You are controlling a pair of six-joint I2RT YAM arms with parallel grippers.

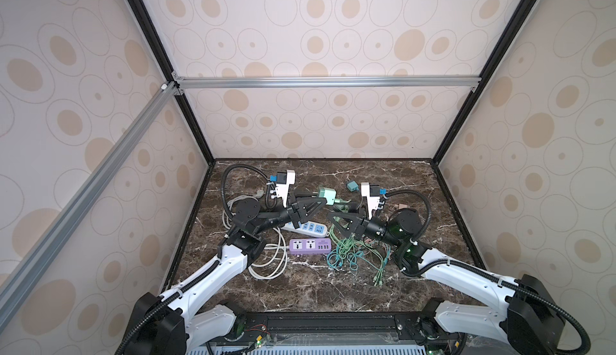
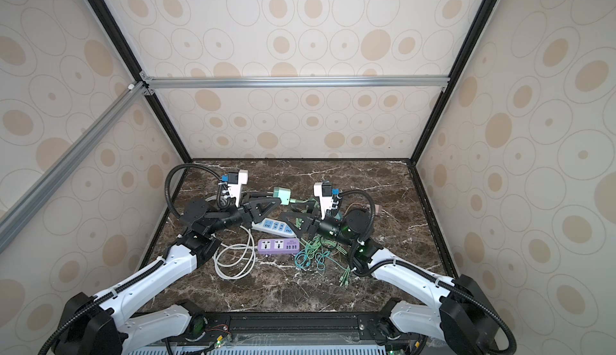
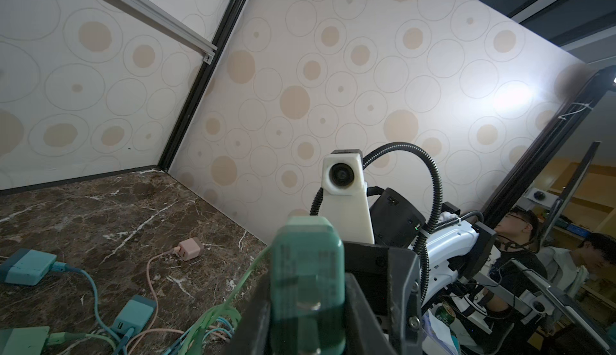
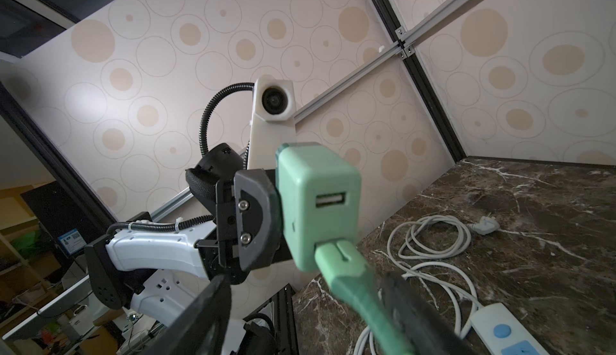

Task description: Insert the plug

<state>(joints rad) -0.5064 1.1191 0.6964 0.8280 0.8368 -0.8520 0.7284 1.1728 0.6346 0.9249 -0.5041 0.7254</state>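
Left gripper (image 1: 320,200) is clamping a green charger (image 1: 326,195) with its fingers, holding it above the desk (image 1: 383,290) at 12 o'clock from the purple strip (image 1: 310,246). A green plug (image 4: 340,263) is sitting in the charger's lower port, its cable trailing toward 5 o'clock. Right gripper (image 1: 336,212) is flanking the cable, fingers (image 4: 206,320) spread wide.

Twin high views over table (image 1: 333,290); wrist views close, face-to-face.
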